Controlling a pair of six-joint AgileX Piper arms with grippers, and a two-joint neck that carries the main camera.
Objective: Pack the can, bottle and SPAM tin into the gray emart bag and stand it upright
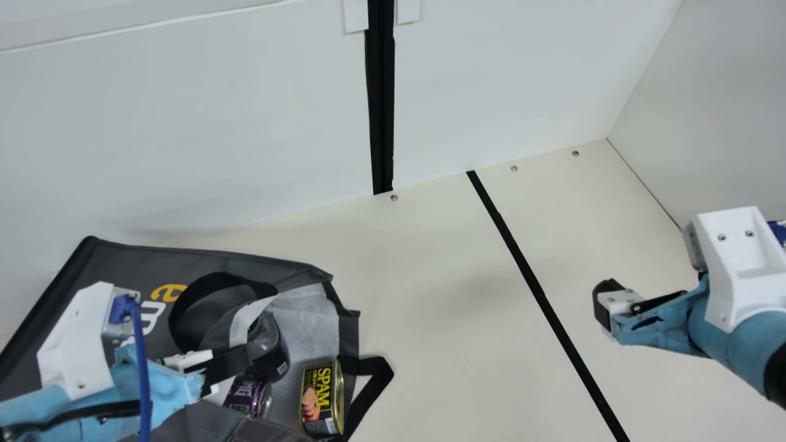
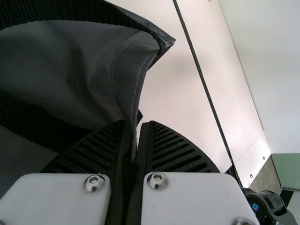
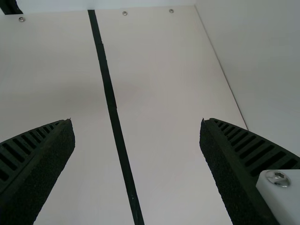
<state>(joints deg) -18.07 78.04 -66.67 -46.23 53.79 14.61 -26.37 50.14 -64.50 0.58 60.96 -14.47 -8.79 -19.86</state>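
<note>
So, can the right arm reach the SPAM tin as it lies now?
Probably yes: the SPAM tin lies just inside the open bag, with only rim and strap between it and the open right gripper.

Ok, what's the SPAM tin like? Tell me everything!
The SPAM tin looks like metal, with a shiny gold rim and a dark label that has yellow letters and a pinkish food picture. It lies on its side, label up, on the pale lining in the bag's open mouth, apart from the can. Only the bag seems to touch it.
</note>
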